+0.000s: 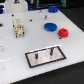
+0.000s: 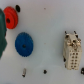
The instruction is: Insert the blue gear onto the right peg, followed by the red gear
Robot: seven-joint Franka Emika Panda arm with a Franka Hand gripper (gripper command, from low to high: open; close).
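Note:
The blue gear [image 1: 49, 27] lies flat on the white table toward the exterior view's right, and the red gear [image 1: 63, 33] sits just beyond it on the right. In the wrist view the blue gear [image 2: 23, 44] and red gear [image 2: 11, 18] lie close together but apart. The right peg [image 1: 52, 50] stands bare on a white plate with a black border [image 1: 59, 54] near the front. A shorter, fainter post [image 1: 38, 56] stands on the same plate. My gripper [image 1: 18, 3] hangs above the table, near both gears; its fingers are too blurred to read.
A beige blocky part [image 1: 18, 27] [image 2: 72, 50] stands at the exterior view's left. Small dark bits [image 1: 30, 20] [image 2: 24, 71] are scattered on the table. A dark shape [image 2: 1, 30] cuts into the wrist view's edge beside the red gear.

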